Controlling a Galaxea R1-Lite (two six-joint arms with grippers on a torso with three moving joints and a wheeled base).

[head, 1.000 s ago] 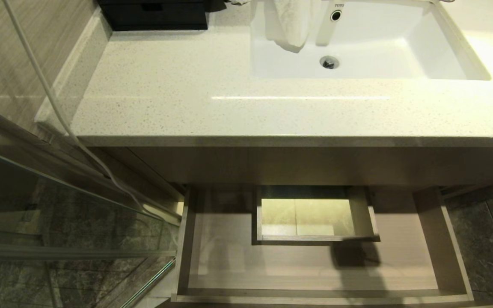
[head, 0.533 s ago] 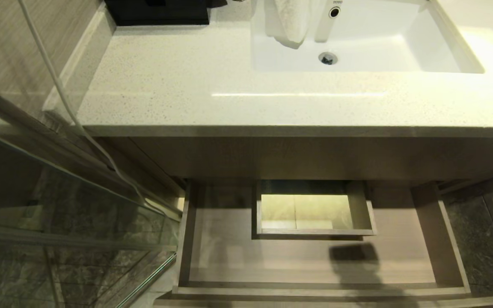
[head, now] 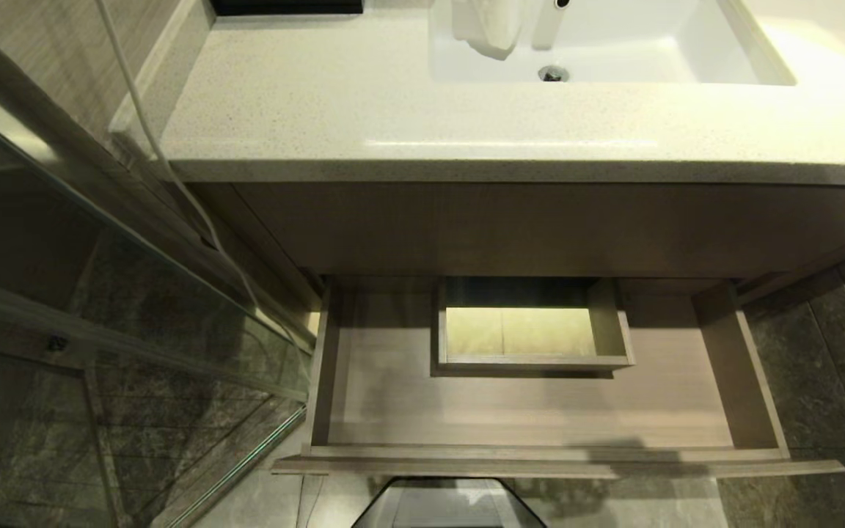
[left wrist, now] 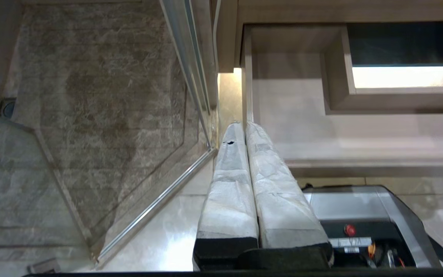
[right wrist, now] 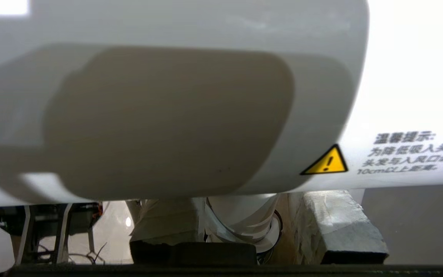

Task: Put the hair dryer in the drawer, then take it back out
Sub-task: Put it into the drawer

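The right claw (right wrist: 240, 227) grips the hair dryer (right wrist: 190, 96) by its handle, barrel lying crosswise above the fingers, with the open, empty drawer (head: 540, 411) ahead and below.

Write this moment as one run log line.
drawer: open, nothing inside | hair dryer: held in right gripper | left gripper: shut, parked beside drawer

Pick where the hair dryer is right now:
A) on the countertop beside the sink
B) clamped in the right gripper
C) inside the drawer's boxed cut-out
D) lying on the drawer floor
B: in the right wrist view the right gripper has its fingers closed on the handle of the hair dryer, while the head view shows the drawer holding nothing.
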